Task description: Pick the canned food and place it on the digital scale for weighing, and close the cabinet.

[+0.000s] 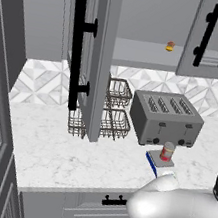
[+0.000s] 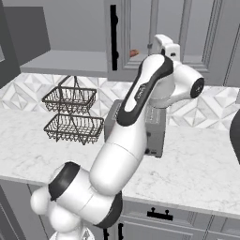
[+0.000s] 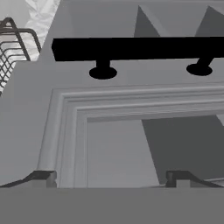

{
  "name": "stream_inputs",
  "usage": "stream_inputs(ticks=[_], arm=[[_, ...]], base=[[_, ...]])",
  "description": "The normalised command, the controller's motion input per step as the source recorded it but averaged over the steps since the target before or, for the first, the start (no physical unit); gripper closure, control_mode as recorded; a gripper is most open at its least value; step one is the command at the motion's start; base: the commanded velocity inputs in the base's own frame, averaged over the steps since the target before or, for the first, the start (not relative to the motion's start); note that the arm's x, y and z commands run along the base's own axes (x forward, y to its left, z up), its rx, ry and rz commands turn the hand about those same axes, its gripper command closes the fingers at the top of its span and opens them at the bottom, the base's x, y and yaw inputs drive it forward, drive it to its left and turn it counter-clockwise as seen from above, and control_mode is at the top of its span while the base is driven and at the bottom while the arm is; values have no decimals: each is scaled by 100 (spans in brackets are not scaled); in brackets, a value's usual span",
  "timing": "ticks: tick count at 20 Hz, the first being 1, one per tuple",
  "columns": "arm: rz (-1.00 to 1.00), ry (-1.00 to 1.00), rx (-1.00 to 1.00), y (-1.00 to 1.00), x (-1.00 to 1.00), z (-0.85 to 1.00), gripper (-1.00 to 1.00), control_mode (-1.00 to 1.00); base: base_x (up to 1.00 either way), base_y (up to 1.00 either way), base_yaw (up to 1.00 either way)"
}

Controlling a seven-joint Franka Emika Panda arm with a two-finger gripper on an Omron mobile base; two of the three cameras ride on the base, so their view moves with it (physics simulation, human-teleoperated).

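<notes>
Claw (image 3: 111,177): released, fingers spread wide, facing a cabinet (image 1: 146,26) door panel below its black bar handle (image 3: 140,48).
Canned food (image 1: 167,152): upright on the digital scale (image 1: 158,163), near the toaster (image 1: 166,118).
Cabinet doors: both open.

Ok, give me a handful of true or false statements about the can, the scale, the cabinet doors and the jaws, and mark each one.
1. The can stands upright on the scale. True.
2. The scale sits behind the toaster. False: it sits in front of it, near the counter edge.
3. Both cabinet doors are shut. False: the left door swings wide out over the counter, and the right door stands ajar.
4. A small orange item lies on the cabinet shelf. True.
5. The jaws are closed on the door handle. False: in the hand view they stand open and empty, short of the handle.
</notes>
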Motion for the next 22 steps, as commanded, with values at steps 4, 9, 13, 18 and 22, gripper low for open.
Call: stream_inputs(ticks=[4,9,13,18,22], arm=[[0,0,0,0,64,-2,-100,-100],[0,-8,0,0,70,-25,-100,-100],[0,-17,0,0,-36,-11,-100,-100],[-12,-54,0,47,-100,-46,-100,-100],[-25,-67,7,96,-97,-60,-100,-100]], base=[[0,0,0],[0,0,0],[0,0,0],[0,0,0],[0,0,0]])
